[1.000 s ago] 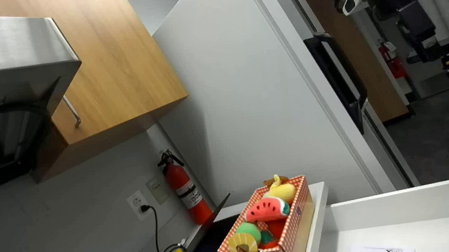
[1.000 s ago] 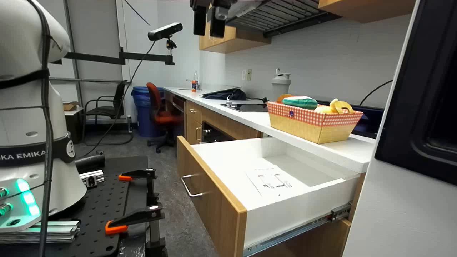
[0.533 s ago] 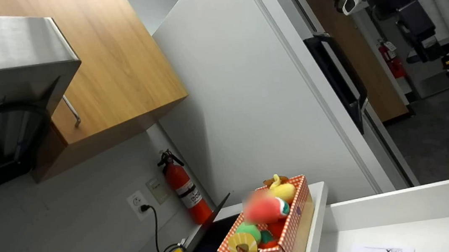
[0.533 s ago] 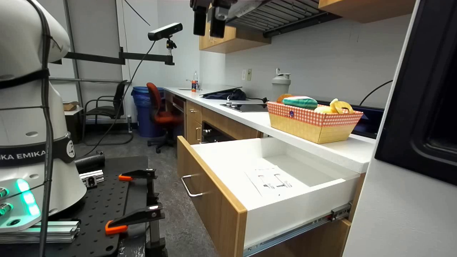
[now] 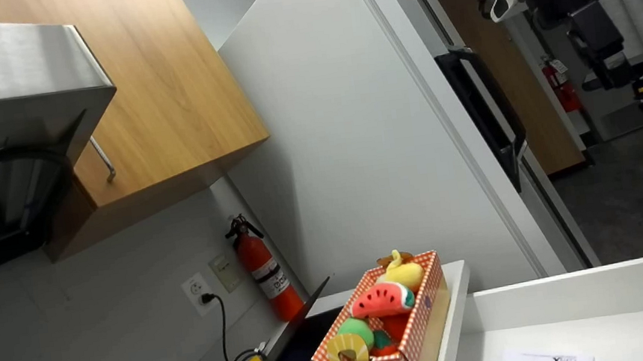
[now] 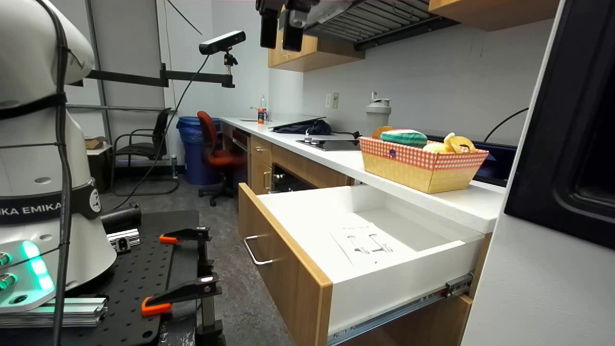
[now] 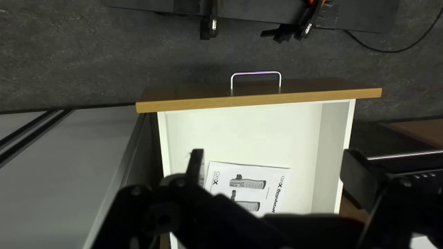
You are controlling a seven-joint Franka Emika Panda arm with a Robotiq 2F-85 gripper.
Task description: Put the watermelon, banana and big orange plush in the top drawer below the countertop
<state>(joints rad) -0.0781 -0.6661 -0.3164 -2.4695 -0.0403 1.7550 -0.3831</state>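
Observation:
The red-faced watermelon wedge [image 5: 382, 300] lies on top in a basket on the countertop; in an exterior view its green rind side [image 6: 404, 138] shows. A yellow plush with a curved tip, taken as the banana [image 5: 407, 275], lies at the basket's fridge end; it also shows in an exterior view [image 6: 457, 143]. I cannot clearly tell which toy is the big orange plush. The white drawer [image 5: 574, 300] is pulled open, and in the wrist view it [image 7: 263, 135] is below me. My gripper [image 7: 273, 152] is open and empty, high up in both exterior views [image 6: 280, 45] [image 5: 612, 71].
The red-checked basket [image 6: 408, 173] stands on the white countertop [image 6: 480, 197] beside the fridge [image 5: 385, 155]. It also holds a green round toy [image 5: 356, 332] and a yellow slice [image 5: 347, 348]. A printed booklet [image 7: 249, 186] lies in the drawer. A hood [image 6: 379, 24] hangs above.

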